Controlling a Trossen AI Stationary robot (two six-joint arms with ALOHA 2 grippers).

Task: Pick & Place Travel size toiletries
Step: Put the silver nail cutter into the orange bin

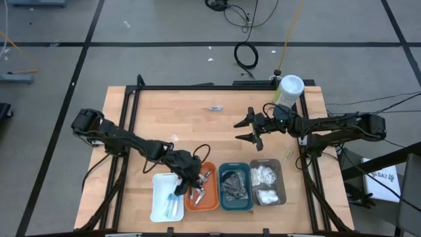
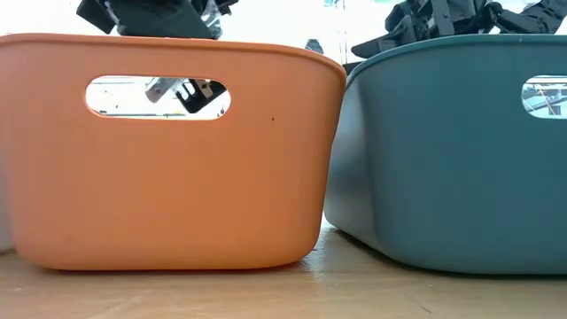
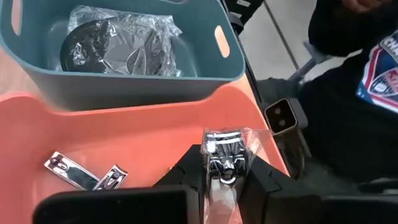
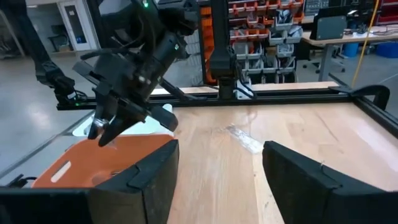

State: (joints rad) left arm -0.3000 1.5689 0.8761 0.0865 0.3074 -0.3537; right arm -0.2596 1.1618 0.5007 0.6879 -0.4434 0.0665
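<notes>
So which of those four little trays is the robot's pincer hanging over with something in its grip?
The orange tray, second from the left in the row. The left pincer hangs above it, shut on a clear-wrapped nail clipper; the white, teal and grey trays have no pincer over them.

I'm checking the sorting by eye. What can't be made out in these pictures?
- Low view: the orange tray and teal tray walls hide their contents.
- High view: the left gripper covers part of the orange tray; the wrapped item lying on the table is too small to identify.
- Left wrist view: the fingers hide the lower end of the wrapped nail clipper.
</notes>
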